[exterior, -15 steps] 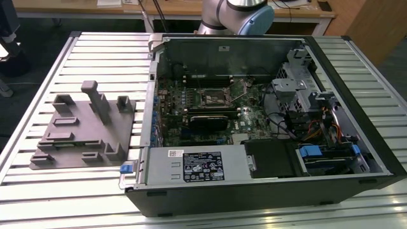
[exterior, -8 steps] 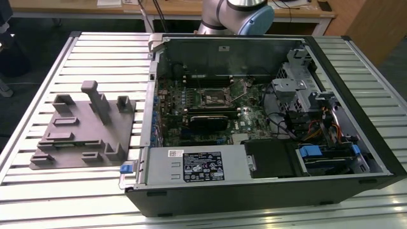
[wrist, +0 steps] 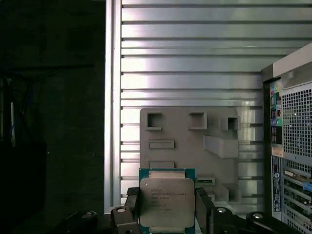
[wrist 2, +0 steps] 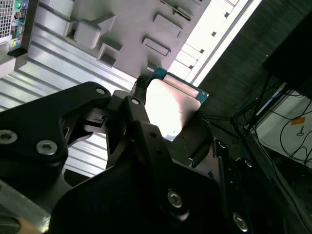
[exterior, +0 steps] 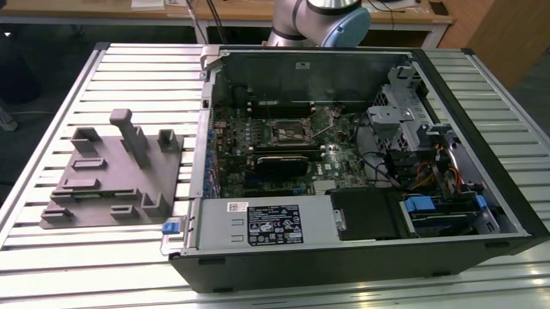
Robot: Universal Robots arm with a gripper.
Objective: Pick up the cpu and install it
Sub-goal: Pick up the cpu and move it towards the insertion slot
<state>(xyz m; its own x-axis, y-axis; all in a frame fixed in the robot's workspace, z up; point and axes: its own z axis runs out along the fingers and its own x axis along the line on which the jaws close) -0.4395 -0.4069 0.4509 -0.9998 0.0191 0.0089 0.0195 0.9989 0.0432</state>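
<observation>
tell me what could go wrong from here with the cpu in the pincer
1. The pincer grips the cpu by two edges only, clear of the grey tray; a slip could drop it.
2. The socket sits inside the open case near cables; a tilted approach could snag or misseat it.

No text was legible anywhere; print was present but unreadable.
- Exterior view: a black-and-white label (exterior: 275, 225) sat on the power supply (exterior: 316, 222), near side of the open case (exterior: 344, 270). A small white sticker (exterior: 236, 206) sat just beside it, toward the exterior view's left. Another small sticker (exterior: 303, 65) was on the case's far wall.
- First wrist view: the cpu (wrist: 166, 207) lid carried a few lines of dark print. A coloured marking strip (wrist: 276, 119) ran along the case's rear panel.
- Second wrist view: an orange tag (wrist 2: 299, 121) with a dark symbol lay on a white surface off the table.
</observation>
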